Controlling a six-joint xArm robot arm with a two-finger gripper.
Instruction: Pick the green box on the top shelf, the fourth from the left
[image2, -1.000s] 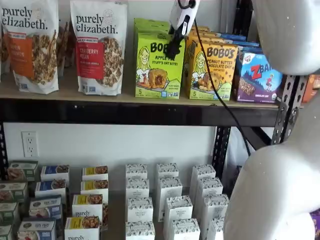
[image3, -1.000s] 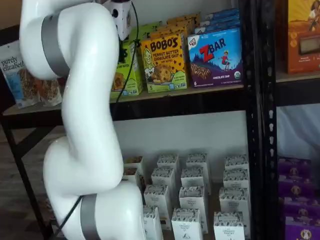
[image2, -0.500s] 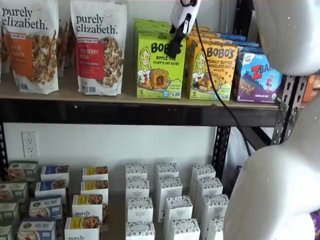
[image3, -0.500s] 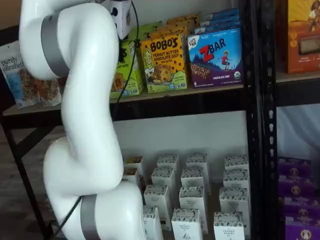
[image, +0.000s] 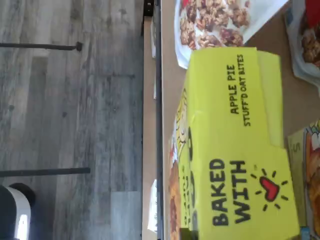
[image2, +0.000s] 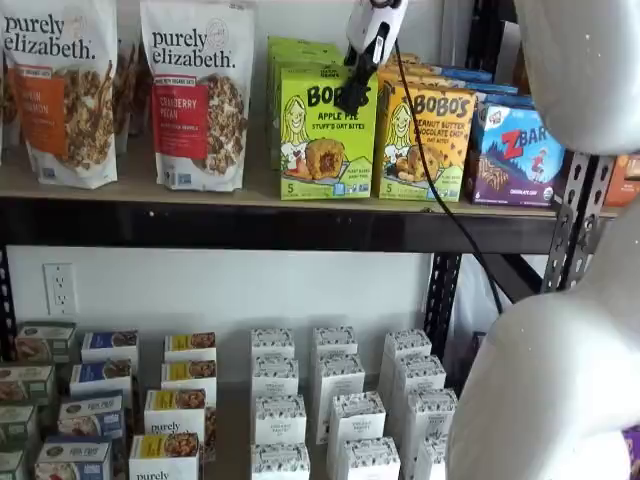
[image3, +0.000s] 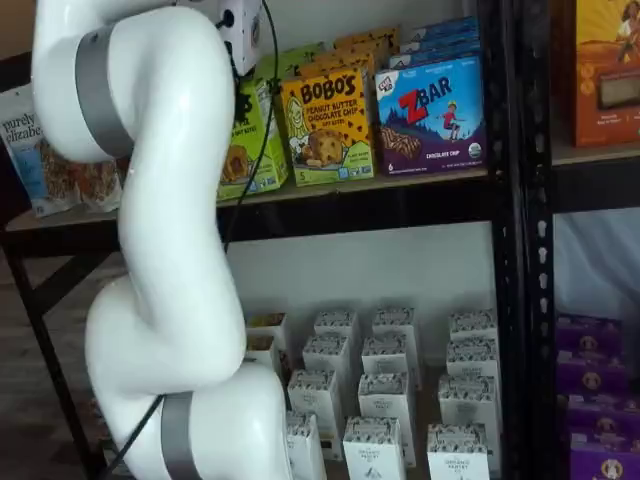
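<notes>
1. The green box (image2: 327, 132) is a lime-green upright carton. Its front reads "BOBO'S APPLE PIE STUFF'D OAT BITES", with a cartoon girl, a pastry picture and a "5" low in one corner. My wrist view shows its top panel (image: 235, 145), printed "BAKED WITH" beside a red heart.
2. It stands on the top shelf (image2: 270, 222), a tan board with a thick black front rail, close to the board's front edge.
3. My gripper (image2: 352, 100) hangs at the box's upper right corner, about its 1 o'clock. The black fingers are fully closed and seem to pinch the carton's top edge there.
4. At the box's 3 o'clock, just beside it, stands the orange-yellow Bobo's carton (image2: 424, 143); farther the same way, the blue ZBar box (image2: 513, 155).
5. At its 9 o'clock is a Purely Elizabeth granola bag (image2: 198, 92), with a gap between.
6. More green cartons line up behind it.
7. My cable (image2: 436, 180) drapes across the orange-yellow carton's front.
</notes>
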